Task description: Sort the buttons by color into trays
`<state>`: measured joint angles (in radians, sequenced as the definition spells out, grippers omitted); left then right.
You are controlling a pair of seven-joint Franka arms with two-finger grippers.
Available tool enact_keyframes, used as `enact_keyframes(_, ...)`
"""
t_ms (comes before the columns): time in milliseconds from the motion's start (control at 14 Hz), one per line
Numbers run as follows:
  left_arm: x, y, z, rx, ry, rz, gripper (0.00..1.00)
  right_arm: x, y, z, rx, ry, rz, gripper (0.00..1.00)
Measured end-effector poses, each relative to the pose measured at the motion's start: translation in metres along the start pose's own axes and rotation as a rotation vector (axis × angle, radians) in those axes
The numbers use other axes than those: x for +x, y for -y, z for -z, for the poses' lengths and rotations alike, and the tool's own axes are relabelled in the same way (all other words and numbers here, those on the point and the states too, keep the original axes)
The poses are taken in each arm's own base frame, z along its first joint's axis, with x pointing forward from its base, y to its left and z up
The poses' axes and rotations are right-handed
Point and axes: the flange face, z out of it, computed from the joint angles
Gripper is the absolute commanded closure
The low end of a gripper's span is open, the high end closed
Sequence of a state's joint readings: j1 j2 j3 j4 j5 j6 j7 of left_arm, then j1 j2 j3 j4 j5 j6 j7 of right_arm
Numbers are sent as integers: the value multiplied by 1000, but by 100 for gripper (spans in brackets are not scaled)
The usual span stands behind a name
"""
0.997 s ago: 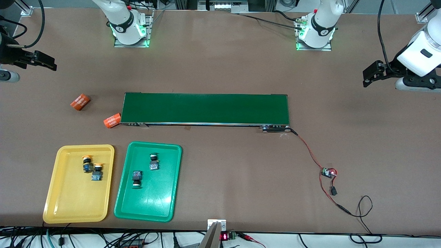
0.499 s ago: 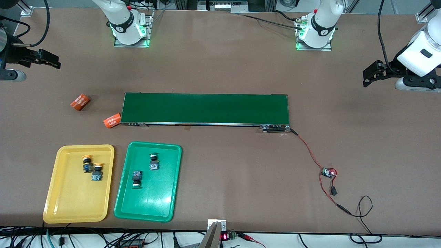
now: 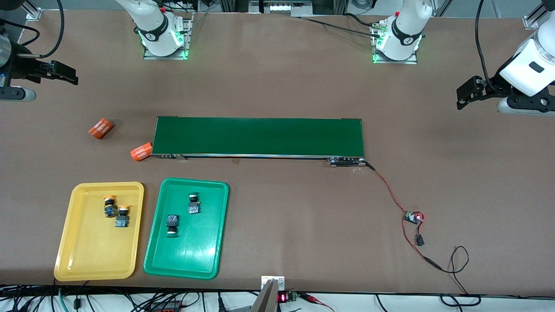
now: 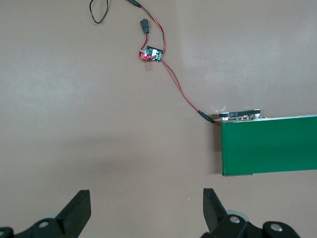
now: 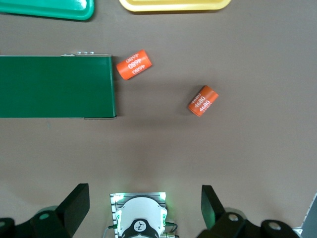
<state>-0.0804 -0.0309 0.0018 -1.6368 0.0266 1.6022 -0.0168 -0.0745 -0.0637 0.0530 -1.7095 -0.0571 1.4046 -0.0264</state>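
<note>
Yellow tray (image 3: pixel 99 260) sits at the lower left of the front view, and the two yellow-orange buttons (image 3: pixel 116 212) lie touching in its upper half. Just beside it, toward the middle of the frame, the green tray (image 3: pixel 186 260) holds the two green buttons (image 3: pixel 182 215), slightly apart from each other. Above the trays, mid-frame, lies the long dark green belt (image 3: pixel 259 137), with two orange cylinders (image 3: pixel 121 140) off its end toward the frame's left edge. The right gripper (image 3: pixel 65 77) hangs at the upper left edge, fingers spread apart and empty. The left gripper (image 3: pixel 466 93) hangs at the upper right edge, fingers likewise apart, gripping nothing.
</note>
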Motion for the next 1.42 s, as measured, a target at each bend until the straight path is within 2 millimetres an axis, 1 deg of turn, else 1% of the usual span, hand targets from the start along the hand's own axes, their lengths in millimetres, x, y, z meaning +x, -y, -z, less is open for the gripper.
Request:
enact_keyframes(142,0,0,0,0,0,0,0,1,10,1,12,-7,17,0)
enact_keyframes(214,0,0,0,0,0,0,0,1,11,1,16,-9,20,0)
enact_keyframes(570,0,0,0,0,1,0,0,4,14,1,41,-20,23,0)
enact_keyframes(1425,0,-2,0,0,1,-4,0,4,11,1,43,-19,18,0)
